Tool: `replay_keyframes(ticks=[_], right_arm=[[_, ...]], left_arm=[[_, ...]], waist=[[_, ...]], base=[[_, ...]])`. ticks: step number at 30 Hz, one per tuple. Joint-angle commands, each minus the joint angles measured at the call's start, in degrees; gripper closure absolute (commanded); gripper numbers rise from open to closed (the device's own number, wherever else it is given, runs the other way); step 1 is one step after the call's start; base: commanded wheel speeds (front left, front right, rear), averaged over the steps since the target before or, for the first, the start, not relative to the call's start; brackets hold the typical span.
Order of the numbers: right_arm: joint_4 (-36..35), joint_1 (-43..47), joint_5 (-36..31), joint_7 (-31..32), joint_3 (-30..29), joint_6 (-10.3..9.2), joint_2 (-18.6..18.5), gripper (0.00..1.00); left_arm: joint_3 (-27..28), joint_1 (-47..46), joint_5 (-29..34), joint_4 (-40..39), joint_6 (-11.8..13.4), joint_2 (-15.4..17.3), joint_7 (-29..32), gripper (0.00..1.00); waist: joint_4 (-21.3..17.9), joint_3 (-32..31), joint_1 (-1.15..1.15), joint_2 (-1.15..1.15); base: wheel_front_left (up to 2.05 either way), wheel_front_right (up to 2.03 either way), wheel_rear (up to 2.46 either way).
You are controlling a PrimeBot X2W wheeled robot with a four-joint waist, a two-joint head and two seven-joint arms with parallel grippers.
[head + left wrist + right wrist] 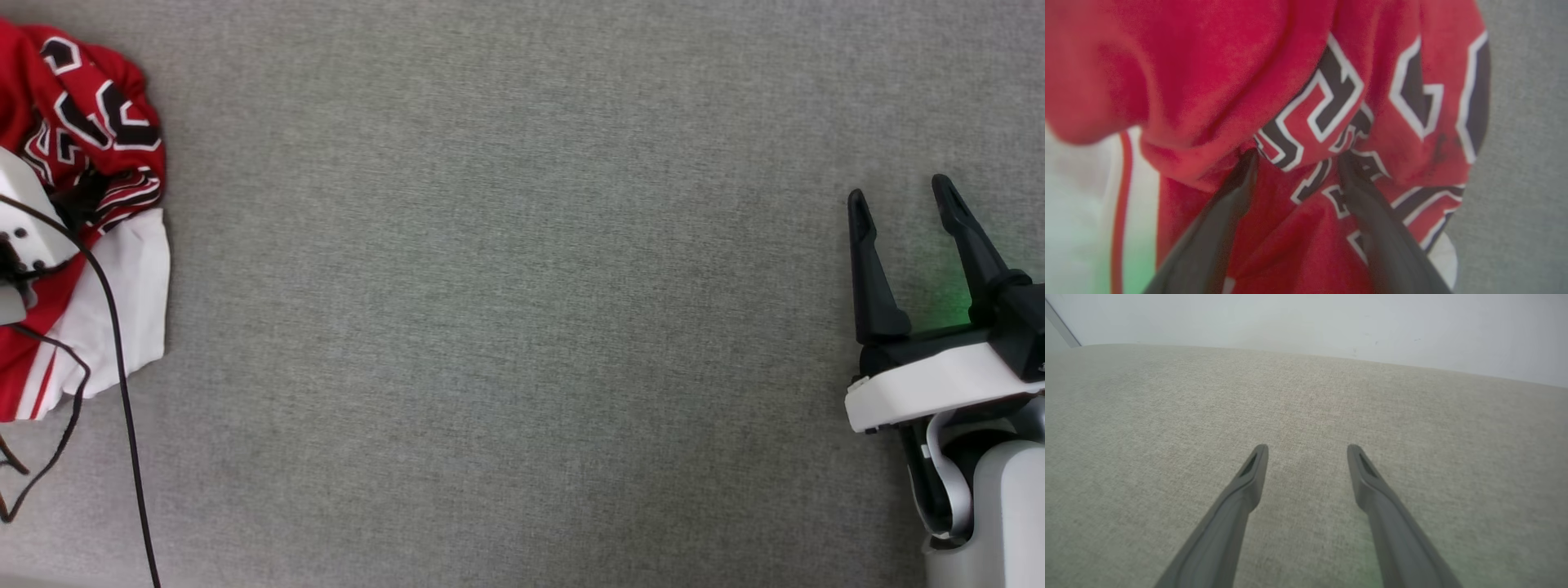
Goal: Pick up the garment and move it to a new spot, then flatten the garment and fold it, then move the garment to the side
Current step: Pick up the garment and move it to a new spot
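Jersey [106, 122] lies bunched at far left of grey cloth surface [522, 327]. Left end effector [1298, 158] is spread wide, tips either side of a lettered fold, not closed on it. Right end effector [900, 193] is wide, empty, well apart. Best approach: sink deeper, pinch a thick bunch, lift straight. Count: 1 jersey, 2 end effectors
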Motion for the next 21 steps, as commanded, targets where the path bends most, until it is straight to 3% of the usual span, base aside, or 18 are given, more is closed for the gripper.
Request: replay_keyframes(ticks=[1, 2, 4, 12, 21], right_arm=[[0.22, -1.08, 0.22, -0.48, -0.01, -0.04, -0.02, 0.00], [0.45, -1.22, 0.27, -0.50, -0.08, -0.04, -0.02, 0.00], [0.89, -1.19, 0.39, -0.69, -0.18, -0.04, -0.02, 0.00], [2.91, 0.35, 0.92, -1.45, -0.52, -0.04, -0.02, 0.00], [4.88, 4.52, 3.00, -2.52, -2.85, -0.04, -0.01, 0.00]], left_arm=[[-1.85, 2.17, 0.10, 2.36, 0.43, -2.34, 1.92, 0.00], [-2.18, 2.18, -0.09, 3.34, 0.57, -2.65, 3.09, 0.00], [-2.54, 1.35, 0.90, 3.83, 0.90, -2.72, 1.73, 1.00], [-2.71, -0.58, 5.50, 4.41, 2.60, -2.05, -12.56, 1.00], [-1.49, 1.70, 8.89, 3.36, 4.99, -4.85, -36.77, 1.00]], waist=[[-0.65, 0.53, 0.00, 0.00], [-0.66, 0.44, 0.00, 0.00], [-0.56, -0.08, 0.00, 0.00], [0.51, -6.10, 0.00, 0.00], [1.34, -17.22, 0.00, 0.00]], base=[[0.00, 0.00, 0.00], [0.00, 0.00, 0.00], [0.00, 0.00, 0.00], [0.00, 0.00, 0.00], [0.00, 0.00, 0.00]])
